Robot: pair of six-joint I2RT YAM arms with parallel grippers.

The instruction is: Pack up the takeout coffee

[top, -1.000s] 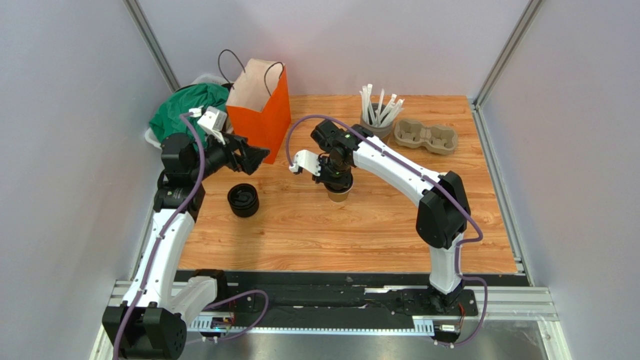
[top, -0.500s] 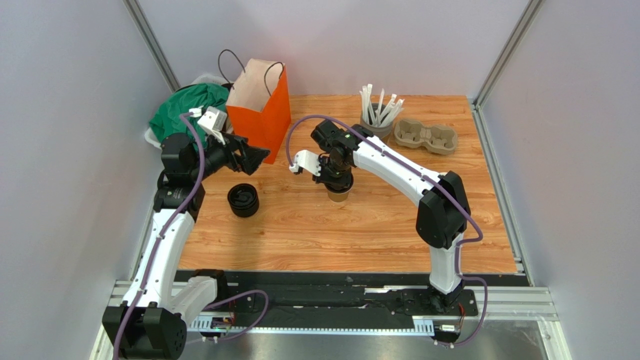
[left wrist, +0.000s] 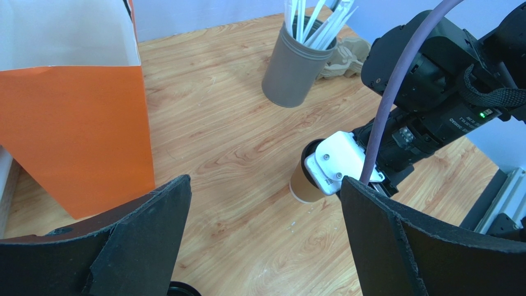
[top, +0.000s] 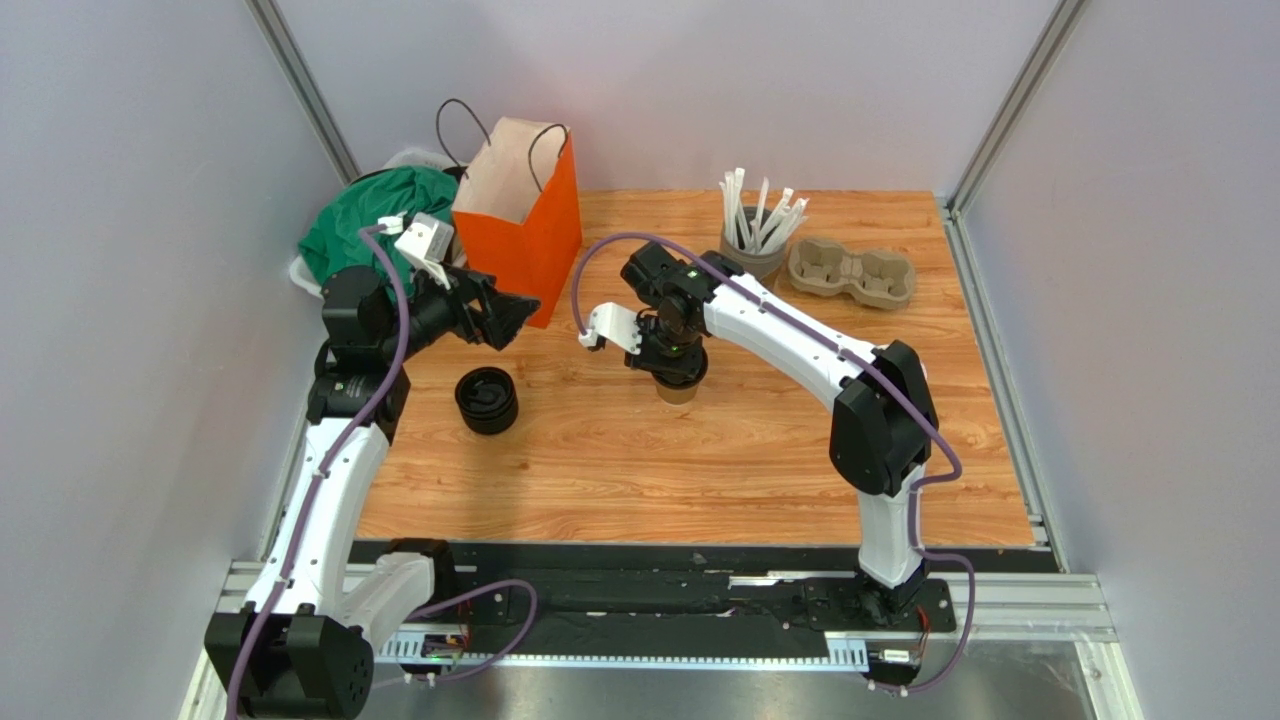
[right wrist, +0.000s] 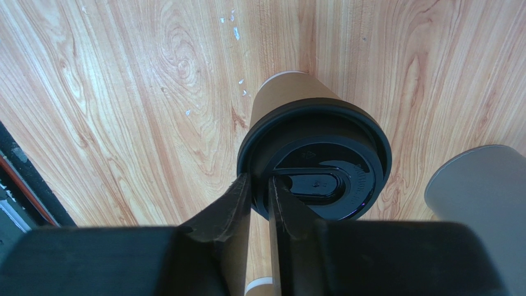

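Standing upright near the middle of the desk (top: 646, 480), the cup (right wrist: 287, 102) is seen with its black lid (right wrist: 315, 166) seated. It is judged light, thin-walled and easily crushed, so it is best taken gently around the body below the lid. The right pincer (right wrist: 259, 182) is set astride the lid's rim, fingers narrowly apart; a grip cannot be confirmed. The left pincer (left wrist: 264, 185) is held wide apart and empty beside the orange bag (left wrist: 74, 129). Against the earlier frame, only the right wrist is slightly shifted.

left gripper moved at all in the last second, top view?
No. The left gripper hangs open at the same spot, by the bottom edge of the orange bag, as in both earlier top views.
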